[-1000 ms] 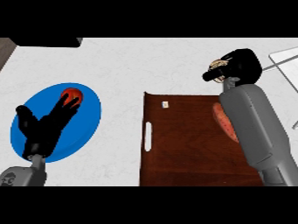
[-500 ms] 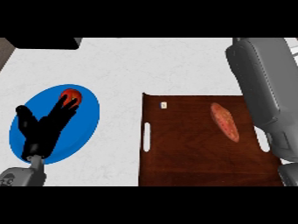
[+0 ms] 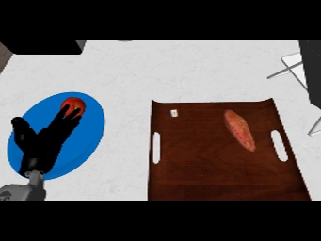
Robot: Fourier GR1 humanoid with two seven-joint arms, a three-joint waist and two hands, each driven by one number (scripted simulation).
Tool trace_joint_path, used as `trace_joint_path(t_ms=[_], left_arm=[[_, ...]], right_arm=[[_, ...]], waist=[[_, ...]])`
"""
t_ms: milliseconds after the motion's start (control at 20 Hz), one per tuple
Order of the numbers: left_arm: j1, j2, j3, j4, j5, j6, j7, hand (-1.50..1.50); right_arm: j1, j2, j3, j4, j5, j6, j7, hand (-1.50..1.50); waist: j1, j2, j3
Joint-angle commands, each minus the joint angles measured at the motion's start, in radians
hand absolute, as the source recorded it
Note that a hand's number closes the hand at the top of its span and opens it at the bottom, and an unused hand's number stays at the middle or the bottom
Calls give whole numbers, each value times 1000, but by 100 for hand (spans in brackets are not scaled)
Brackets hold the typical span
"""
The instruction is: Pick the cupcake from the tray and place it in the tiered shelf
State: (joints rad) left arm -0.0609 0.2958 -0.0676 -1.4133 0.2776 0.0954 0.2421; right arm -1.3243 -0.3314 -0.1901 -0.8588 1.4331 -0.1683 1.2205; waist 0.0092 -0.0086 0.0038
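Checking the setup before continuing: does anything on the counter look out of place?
No cupcake shows on the brown wooden tray; just a slanted reddish oblong food item and a tiny white speck lie there.

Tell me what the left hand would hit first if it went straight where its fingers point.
Likely the red thing on the blue plate; the left hand may pass above it.

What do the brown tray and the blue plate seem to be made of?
The tray looks like dark stained wood with a satin finish: faint grain-like streaks show on it, and handle slots are cut through it. The plate is an even matte blue with no pattern; ceramic or plastic, I cannot tell which.
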Motion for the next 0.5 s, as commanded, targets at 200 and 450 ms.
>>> trace_joint_path(t_ms=[200,450], left_arm=[[35,5,7,29,2,2,51,0],[37,7,18,31,-10,4,38,0]], right_arm=[[-81,-104,-94,14,70,98,135,150],[-78,-182,-160,22,51,138,28,150]], waist=[[-5,7,-4],[-8,6,-4]])
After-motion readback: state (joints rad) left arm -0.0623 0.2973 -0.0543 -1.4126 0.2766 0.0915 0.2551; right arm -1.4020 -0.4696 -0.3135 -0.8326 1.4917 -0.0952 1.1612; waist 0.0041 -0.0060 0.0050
